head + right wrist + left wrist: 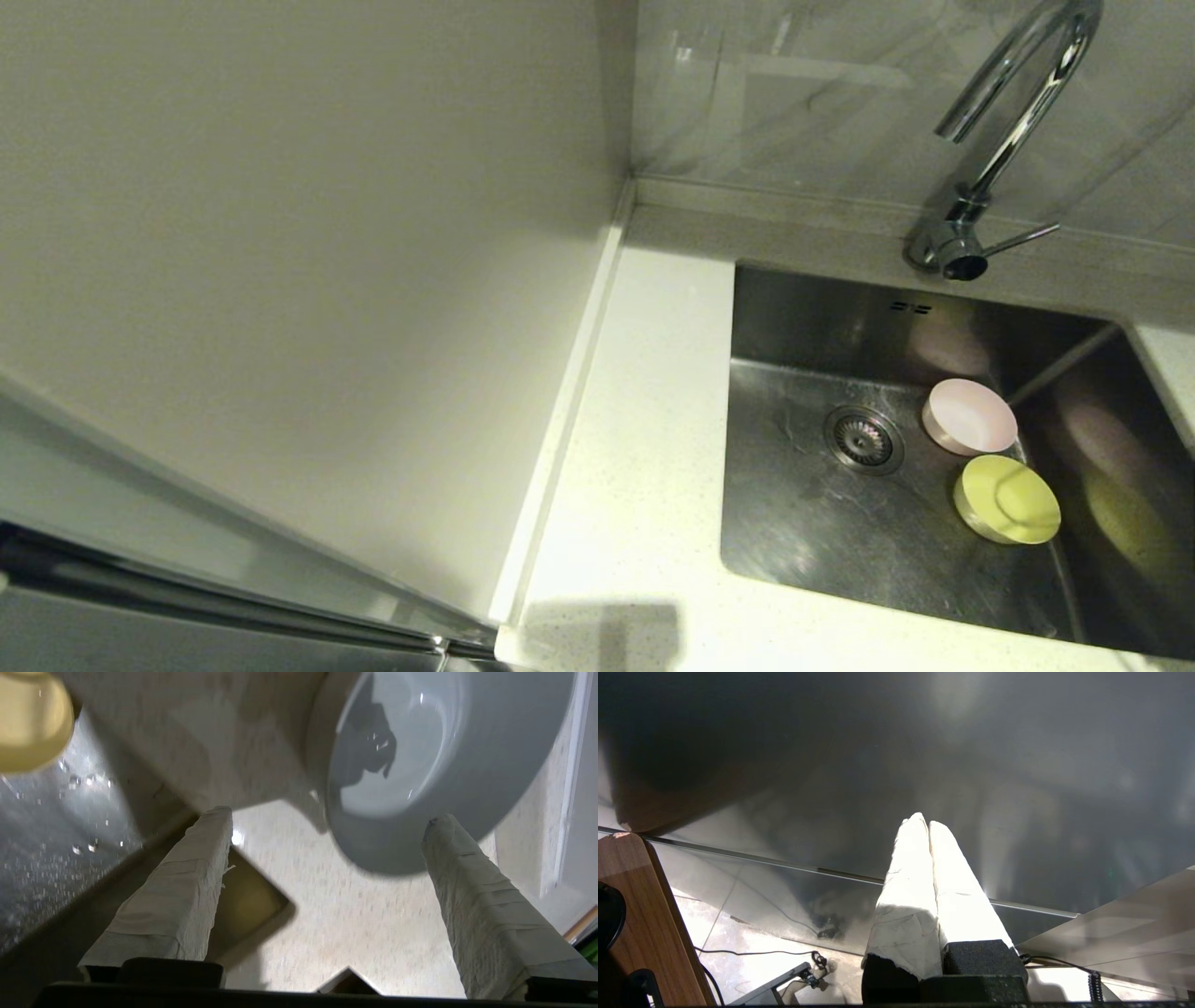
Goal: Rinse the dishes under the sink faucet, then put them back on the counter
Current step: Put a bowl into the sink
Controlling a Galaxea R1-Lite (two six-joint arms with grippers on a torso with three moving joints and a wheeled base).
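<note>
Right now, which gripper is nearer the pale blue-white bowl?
Right. The right gripper stands open just short of the pale blue-white bowl on the counter; the left gripper is shut, away from it.

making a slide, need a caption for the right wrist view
Right gripper open over the counter, pale bowl just beyond its fingertips, sink alongside.

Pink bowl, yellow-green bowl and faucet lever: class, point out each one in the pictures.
Pink bowl [971,414], head view, middle of its inside.
Yellow-green bowl [1010,497], head view, middle of its inside.
Faucet lever [1022,238], head view, midway along the thin rod.
</note>
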